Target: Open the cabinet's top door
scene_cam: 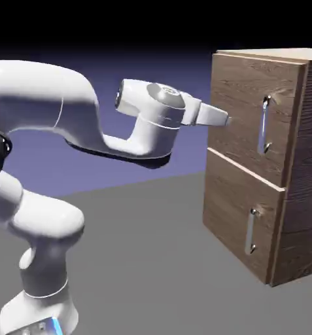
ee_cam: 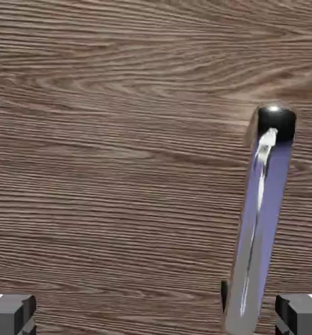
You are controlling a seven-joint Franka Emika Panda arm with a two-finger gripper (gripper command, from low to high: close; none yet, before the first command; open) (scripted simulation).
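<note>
A plain blue-violet backdrop rises behind a grey table (scene_cam: 138,262), on which both the robot and the cabinet stand.

The gripper (scene_cam: 227,120) is level, pointing at the cabinet front, its tip just short of the wood as far as the exterior view shows; contact cannot be confirmed. Its jaws stand wide and hold nothing: in the hand view one grey fingertip (ee_cam: 11,313) sits at the lower left corner and the other at the lower right, with wood grain filling the span between them. Behind the gripper the white arm (scene_cam: 67,111) runs back to the exterior view's left and folds down to its base at the lower left.

The cabinet (scene_cam: 266,163) occupies the exterior view's right. The top door (scene_cam: 240,111) is closed, flush with the frame. Its long silver handle (scene_cam: 265,125) lies to the right of the gripper tip in the exterior view; in the hand view the handle (ee_cam: 260,222) runs slightly tilted, just inside the right-hand fingertip and well off centre. The lower panel (scene_cam: 233,209) and its small handle are untouched.

Judgement: the approach step is in hand; no grasp yet. The next move calls for shifting the hand sideways until the bar sits midway between the fingers, advancing around it, closing, then pulling outward.
</note>
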